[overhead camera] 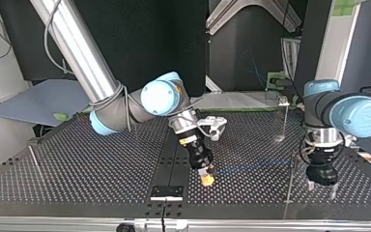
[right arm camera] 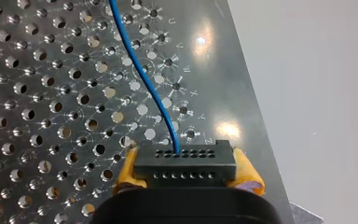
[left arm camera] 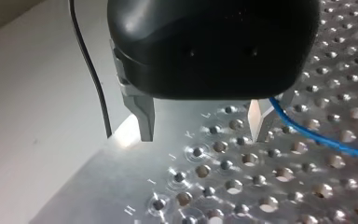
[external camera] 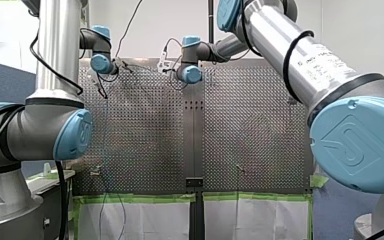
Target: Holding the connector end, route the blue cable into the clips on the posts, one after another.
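My right gripper (right arm camera: 189, 176) has yellow pads (right arm camera: 247, 175) and is shut on the black connector (right arm camera: 186, 161). The blue cable (right arm camera: 142, 70) leaves the connector and runs away over the perforated plate. In the top view this gripper (overhead camera: 206, 178) hangs low over the table's middle, and the cable (overhead camera: 251, 168) stretches faintly toward a thin post (overhead camera: 290, 181). My left gripper (left arm camera: 200, 122) is open with nothing between its metal fingers (left arm camera: 145, 119). The cable (left arm camera: 321, 137) passes just outside one finger. In the top view the left gripper (overhead camera: 321, 187) hangs close beside that post.
A second post with a clip (overhead camera: 284, 101) stands farther back at the top view's right, and a third post (overhead camera: 33, 155) is at the left edge. A black bracket (overhead camera: 166, 192) sits at the near edge. The plate's edge (left arm camera: 121, 154) lies just beside my left gripper.
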Controlling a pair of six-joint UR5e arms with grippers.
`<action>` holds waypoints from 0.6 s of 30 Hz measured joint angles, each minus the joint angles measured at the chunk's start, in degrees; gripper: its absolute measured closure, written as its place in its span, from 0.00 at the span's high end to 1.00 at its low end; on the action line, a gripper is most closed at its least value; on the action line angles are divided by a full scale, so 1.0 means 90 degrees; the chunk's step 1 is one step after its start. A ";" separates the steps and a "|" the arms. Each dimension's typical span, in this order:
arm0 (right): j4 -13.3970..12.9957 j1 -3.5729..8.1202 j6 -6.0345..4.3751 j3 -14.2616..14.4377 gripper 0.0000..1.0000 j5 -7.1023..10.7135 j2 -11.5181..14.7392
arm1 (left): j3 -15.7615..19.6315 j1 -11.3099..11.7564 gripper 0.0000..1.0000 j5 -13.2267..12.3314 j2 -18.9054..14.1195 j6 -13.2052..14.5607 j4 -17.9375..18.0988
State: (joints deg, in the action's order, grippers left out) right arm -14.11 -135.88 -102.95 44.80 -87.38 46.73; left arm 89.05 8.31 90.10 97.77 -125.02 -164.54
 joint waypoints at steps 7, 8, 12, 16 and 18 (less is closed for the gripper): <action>0.0007 -0.0003 0.0002 0.0000 0.00 0.0000 0.0000 | 0.0003 -0.0023 1.00 0.0390 0.0004 0.0161 -0.0408; 0.0010 -0.0003 0.0004 0.0000 0.00 0.0001 0.0000 | 0.0004 -0.0024 1.00 0.0461 0.0006 0.0191 -0.0483; 0.0029 -0.0006 0.0020 0.0000 0.00 0.0000 0.0000 | 0.0030 -0.0027 1.00 0.0564 -0.0003 0.0261 -0.0713; 0.0048 -0.0017 0.0029 0.0001 0.00 0.0001 0.0000 | 0.0205 -0.0013 1.00 0.0428 -0.0094 0.0321 -0.0956; 0.0050 -0.0021 0.0035 0.0001 0.00 0.0001 0.0000 | 0.0332 -0.0007 1.00 0.0366 -0.0199 0.0317 -0.1093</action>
State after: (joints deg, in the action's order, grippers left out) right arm -13.66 -136.07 -102.64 44.81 -87.37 46.73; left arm 92.04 8.25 93.40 95.98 -122.17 -174.37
